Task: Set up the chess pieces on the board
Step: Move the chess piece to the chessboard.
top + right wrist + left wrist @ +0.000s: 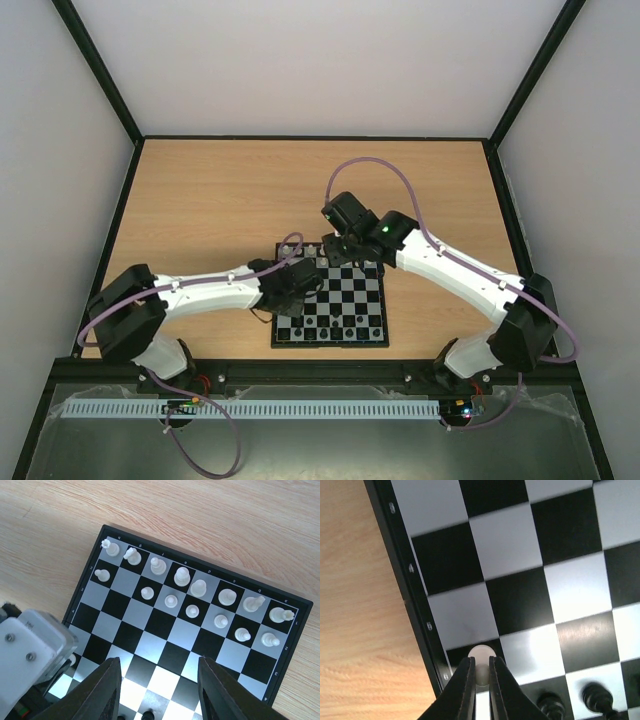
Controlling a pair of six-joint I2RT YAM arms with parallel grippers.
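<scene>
Because its two black fingers are pressed together, the left gripper [481, 669] has the small round cream-white chess pawn [481, 655] pinched between its tips. The pawn stands straight up over a dark square. I cannot tell if it touches the square. It is right beside the thin black rim of the small black-and-pale-grey chessboard [402, 566], at the board's left edge. Past that rim is the light brown wooden table [355, 630].

From the pawn, the row of cream-white pawns [192, 611] lies toward the board's far edge, a few squares away. That row has one bare square [125, 583], the second one in from the left edge. I think the pawn belongs there. So the way to go is up, toward the far edge, and one square in from the left edge. The tall cream-white pieces [181, 575] stand in the row just behind that gap. The pawn should come down straight, or it could knock one over.

The little black chess pieces [592, 696] stand the other way, toward the near edge.

The right gripper [159, 672] hangs over the middle of the board with its black fingers spread wide and nothing between them. The left arm is the nearer one, since it has the pawn in its grip.
</scene>
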